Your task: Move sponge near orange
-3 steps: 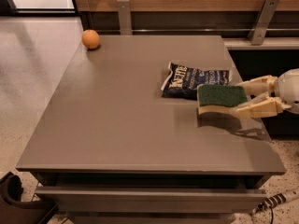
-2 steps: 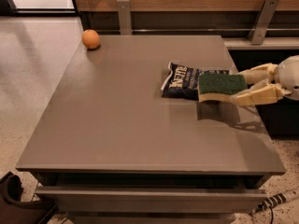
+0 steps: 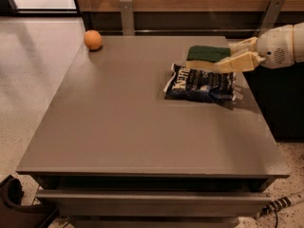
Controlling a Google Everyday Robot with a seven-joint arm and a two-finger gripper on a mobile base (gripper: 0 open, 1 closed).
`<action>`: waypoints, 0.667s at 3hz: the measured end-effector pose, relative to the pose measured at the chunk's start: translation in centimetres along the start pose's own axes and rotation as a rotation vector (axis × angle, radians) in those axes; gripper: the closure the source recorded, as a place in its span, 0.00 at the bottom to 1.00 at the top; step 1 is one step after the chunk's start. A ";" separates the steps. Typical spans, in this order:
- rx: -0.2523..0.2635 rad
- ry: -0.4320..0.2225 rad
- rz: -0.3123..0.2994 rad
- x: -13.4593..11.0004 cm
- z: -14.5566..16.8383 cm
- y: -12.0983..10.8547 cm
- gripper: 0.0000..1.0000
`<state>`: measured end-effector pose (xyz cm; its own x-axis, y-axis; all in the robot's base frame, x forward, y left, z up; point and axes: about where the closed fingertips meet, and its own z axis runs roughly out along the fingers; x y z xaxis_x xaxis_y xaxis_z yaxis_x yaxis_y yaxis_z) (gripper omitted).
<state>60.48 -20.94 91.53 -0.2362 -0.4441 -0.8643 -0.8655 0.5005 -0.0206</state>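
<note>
The sponge (image 3: 207, 54), dark green on top with pale yellow foam below, is held in the air above the table's back right, just beyond the chip bag. My gripper (image 3: 231, 56) comes in from the right and is shut on the sponge's right end, its cream fingers (image 3: 240, 62) on either side. The orange (image 3: 93, 39) sits on the table's far left corner, well to the left of the sponge.
A dark blue chip bag (image 3: 199, 82) lies on the grey table (image 3: 123, 127) below and in front of the sponge. Two metal posts (image 3: 126, 15) stand behind the table against a wooden wall. A cable (image 3: 280, 205) lies on the floor at lower right.
My gripper has lifted the sponge from beside the chip bag and carried it up and toward the back of the table. The orange and chip bag have not moved.
</note>
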 end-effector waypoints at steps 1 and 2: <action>0.032 -0.016 0.048 -1.7 3.9 -1.8 1.00; 0.029 -0.080 0.095 -3.6 12.1 -3.0 1.00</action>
<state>69.29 -11.90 88.60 -0.2797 -0.3333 -0.9004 -0.8276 0.5591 0.0501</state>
